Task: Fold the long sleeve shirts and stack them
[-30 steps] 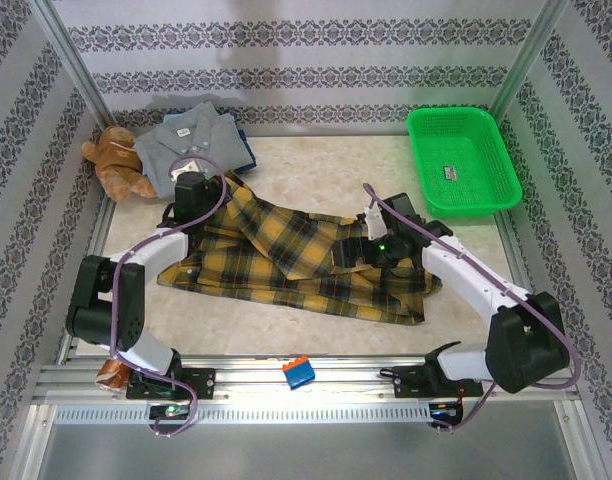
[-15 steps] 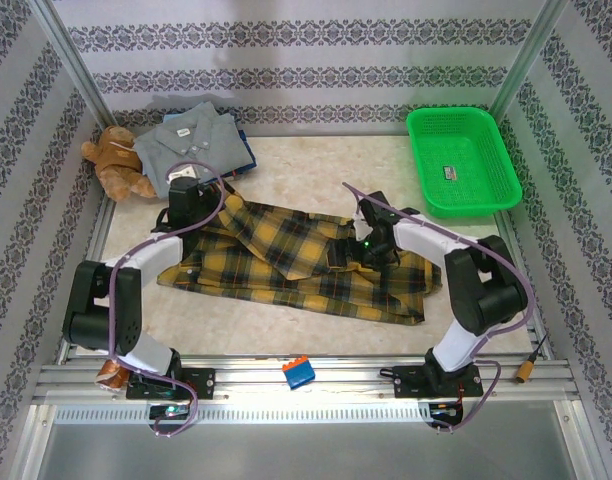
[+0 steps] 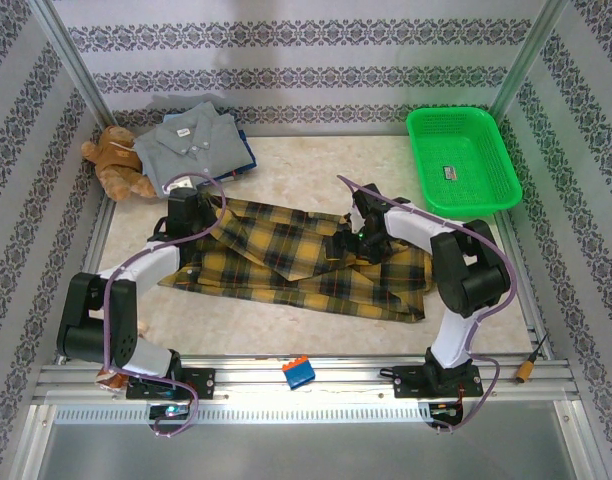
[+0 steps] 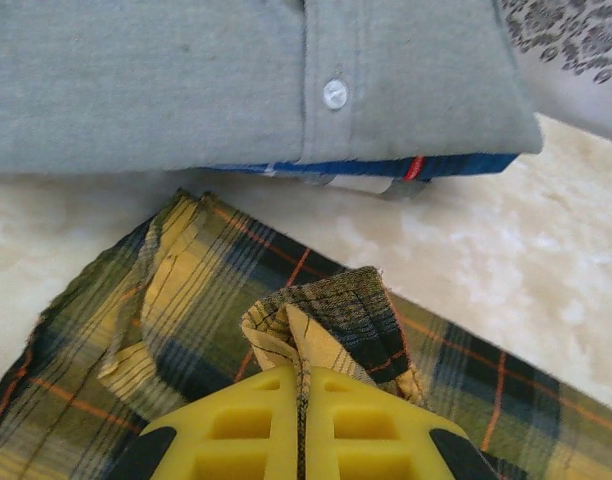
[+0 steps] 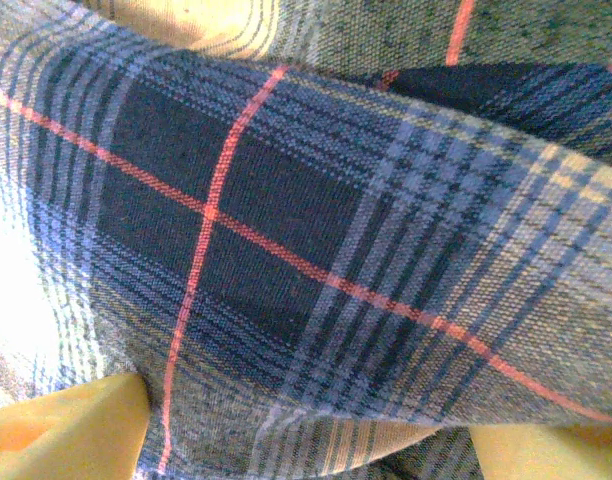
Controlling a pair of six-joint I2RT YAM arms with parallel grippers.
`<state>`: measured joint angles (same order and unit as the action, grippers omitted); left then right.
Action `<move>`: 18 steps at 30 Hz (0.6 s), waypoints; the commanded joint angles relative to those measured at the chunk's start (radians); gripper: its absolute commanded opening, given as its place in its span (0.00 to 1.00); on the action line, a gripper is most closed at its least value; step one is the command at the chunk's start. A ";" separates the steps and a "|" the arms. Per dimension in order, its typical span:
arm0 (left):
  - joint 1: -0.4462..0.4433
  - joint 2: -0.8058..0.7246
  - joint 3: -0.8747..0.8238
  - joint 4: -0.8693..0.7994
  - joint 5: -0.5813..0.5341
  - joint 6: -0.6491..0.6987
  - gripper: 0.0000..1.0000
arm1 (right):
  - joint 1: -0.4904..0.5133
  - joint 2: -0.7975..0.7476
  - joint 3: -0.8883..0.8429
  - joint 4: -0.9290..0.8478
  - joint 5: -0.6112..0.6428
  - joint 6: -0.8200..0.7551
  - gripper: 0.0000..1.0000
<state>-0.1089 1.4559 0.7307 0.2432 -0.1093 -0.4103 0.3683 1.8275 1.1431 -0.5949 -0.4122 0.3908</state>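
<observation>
The left arm stretches low and forward, its left gripper (image 4: pixel 302 380) clamped on a fold at the plaid shirt's (image 3: pixel 286 270) far left corner. The right arm doubles back inward, right gripper (image 3: pixel 348 243) down on the shirt's right half, fingers (image 5: pixel 56 430) spread.

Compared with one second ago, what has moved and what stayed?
The left gripper, shut on the plaid shirt, came down, laying its fold flatter. The right gripper came down too as its elbow swung inward. Grey shirt, teddy bear, basket stayed.

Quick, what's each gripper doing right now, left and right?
Left gripper: closed on a fold of the plaid shirt.
Right gripper: open, same shirt between its jaws.
</observation>
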 commanded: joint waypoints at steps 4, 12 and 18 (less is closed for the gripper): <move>0.018 -0.008 -0.049 0.090 -0.038 0.101 0.04 | -0.012 0.025 0.019 -0.022 0.000 -0.002 0.83; 0.040 0.046 -0.016 0.167 0.014 0.139 0.03 | -0.017 0.030 0.018 -0.028 0.001 -0.003 0.83; 0.081 0.117 0.036 0.172 0.016 0.121 0.02 | -0.019 0.028 0.019 -0.024 -0.010 -0.001 0.83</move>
<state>-0.0589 1.5444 0.7177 0.3557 -0.0959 -0.3054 0.3588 1.8359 1.1458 -0.5983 -0.4198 0.3904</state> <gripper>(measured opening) 0.075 0.829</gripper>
